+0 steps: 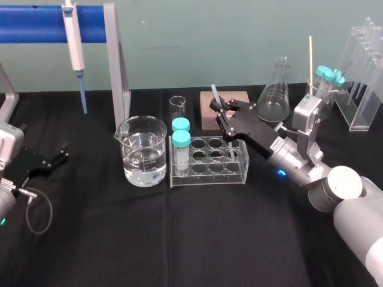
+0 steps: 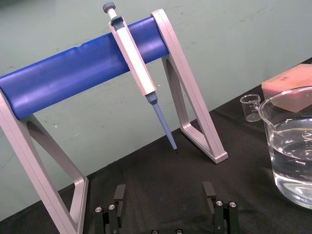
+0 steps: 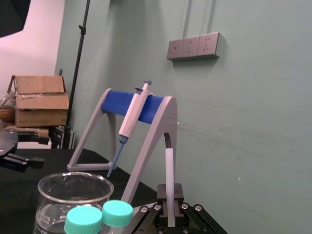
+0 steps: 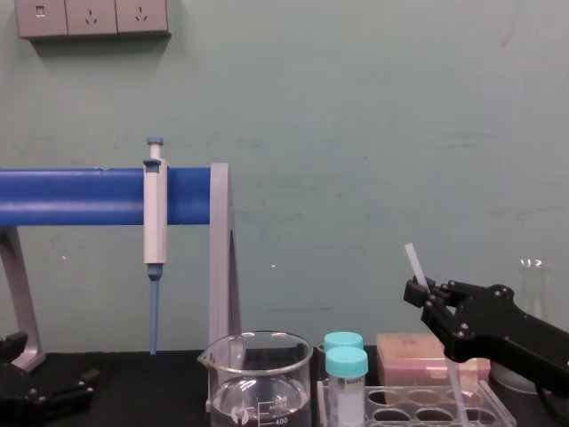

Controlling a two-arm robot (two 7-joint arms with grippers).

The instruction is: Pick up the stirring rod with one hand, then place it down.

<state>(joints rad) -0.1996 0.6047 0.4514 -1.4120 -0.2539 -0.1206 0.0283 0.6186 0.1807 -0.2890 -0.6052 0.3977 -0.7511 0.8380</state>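
Pickup looks done, put-down not yet. The right gripper (image 1: 222,112) is closed on the stirring rod (image 1: 215,95) partway along it, holding it in the air over the rack (image 1: 239,174) at the middle of the bench (image 1: 179,239). The rod is tilted, upper end toward the back wall and lower end down near the rack's holes. I cannot tell if the tip clears them. What's left, as I judge it: lower the rod to a free spot and let go. The left gripper (image 1: 60,154) is parked low at the left edge of the bench, fingers spread, nothing in it.

Materials, big to small:
- Bench: covered in matte black cloth, flat.
- Pipette stand (image 1: 36,27): blue round bar on grey metal A-shaped legs, with a white pipette (image 1: 75,42) hanging from it.
- Right gripper: black hard plastic, jointed, with screws showing, on a silver arm.
- Beaker (image 1: 128,143): clear glass, spouted, part full of water.
- Rack: clear acrylic box with round holes, holding two capped tubes (image 1: 181,140) with teal lids.
- Flask (image 1: 275,98): clear glass, cone-shaped.
- Block (image 1: 239,98): pinkish, rectangular, dull surface.
- Stirring rod: thin, straight, whitish and translucent. It looks smooth and slippery, so I guess the grip is easy to lose.
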